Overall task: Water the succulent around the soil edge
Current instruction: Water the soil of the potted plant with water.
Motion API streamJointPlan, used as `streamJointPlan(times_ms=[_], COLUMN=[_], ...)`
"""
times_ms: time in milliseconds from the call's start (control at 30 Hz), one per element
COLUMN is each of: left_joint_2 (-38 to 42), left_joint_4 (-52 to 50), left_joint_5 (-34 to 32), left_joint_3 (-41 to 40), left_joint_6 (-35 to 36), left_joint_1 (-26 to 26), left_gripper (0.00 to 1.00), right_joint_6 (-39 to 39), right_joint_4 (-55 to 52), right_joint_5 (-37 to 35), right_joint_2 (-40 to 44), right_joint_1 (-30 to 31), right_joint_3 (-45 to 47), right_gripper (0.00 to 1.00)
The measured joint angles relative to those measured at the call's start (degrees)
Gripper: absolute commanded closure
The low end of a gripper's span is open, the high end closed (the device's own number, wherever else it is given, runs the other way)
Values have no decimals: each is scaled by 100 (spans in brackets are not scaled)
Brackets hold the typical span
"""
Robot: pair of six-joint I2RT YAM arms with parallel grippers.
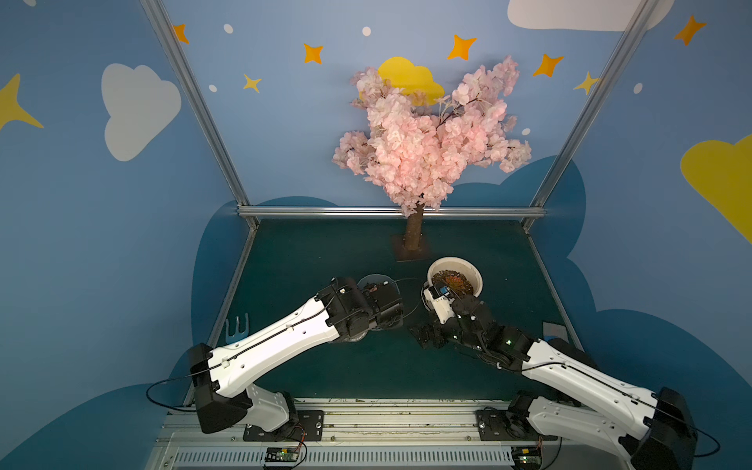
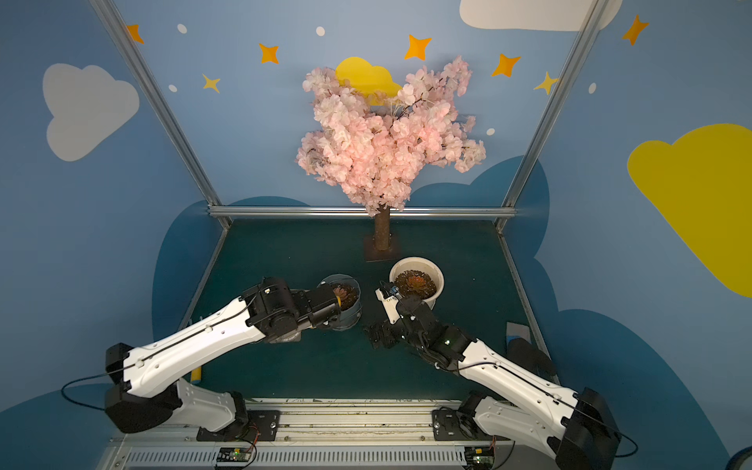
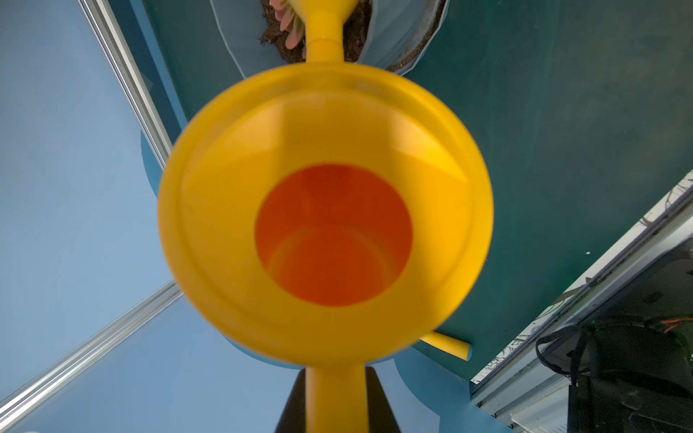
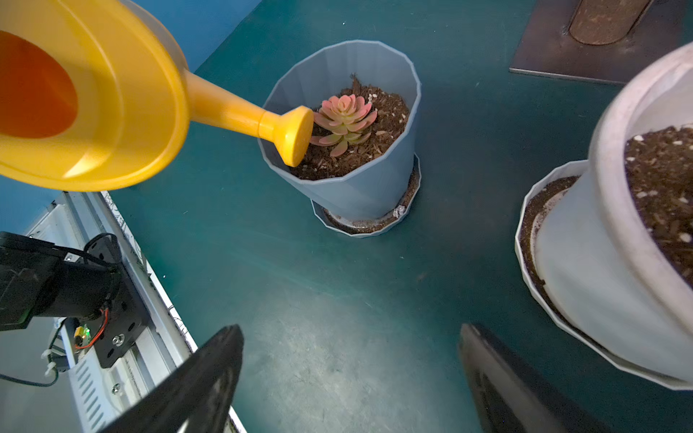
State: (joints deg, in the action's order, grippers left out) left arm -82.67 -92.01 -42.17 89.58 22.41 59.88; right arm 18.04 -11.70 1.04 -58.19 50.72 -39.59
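Over the grey-blue pot (image 4: 360, 187) we hold the watering can (image 4: 112, 93) by its handle, our left gripper (image 3: 335, 405) clamped tight on it. Its spout (image 4: 288, 135) hangs above the soil (image 4: 378, 108) at the rim, just beside the succulent (image 4: 345, 120). Our right gripper (image 4: 348, 337) hangs wide open and empty above the green mat (image 4: 300, 281), near the white pot (image 4: 600, 281).
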Motion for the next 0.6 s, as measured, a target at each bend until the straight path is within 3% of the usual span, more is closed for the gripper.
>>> streamJointPlan(times_ms=[600], left_joint_2=[-511], left_joint_4=[0], left_joint_5=[-122], left_joint_3=[400], left_joint_6=[-7], left_joint_1=[63], left_gripper=[97], right_joint_6=[-11], right_joint_4=[-2], right_joint_5=[15], right_joint_2=[76], right_joint_1=[0], right_joint_3=[20], right_gripper=[5])
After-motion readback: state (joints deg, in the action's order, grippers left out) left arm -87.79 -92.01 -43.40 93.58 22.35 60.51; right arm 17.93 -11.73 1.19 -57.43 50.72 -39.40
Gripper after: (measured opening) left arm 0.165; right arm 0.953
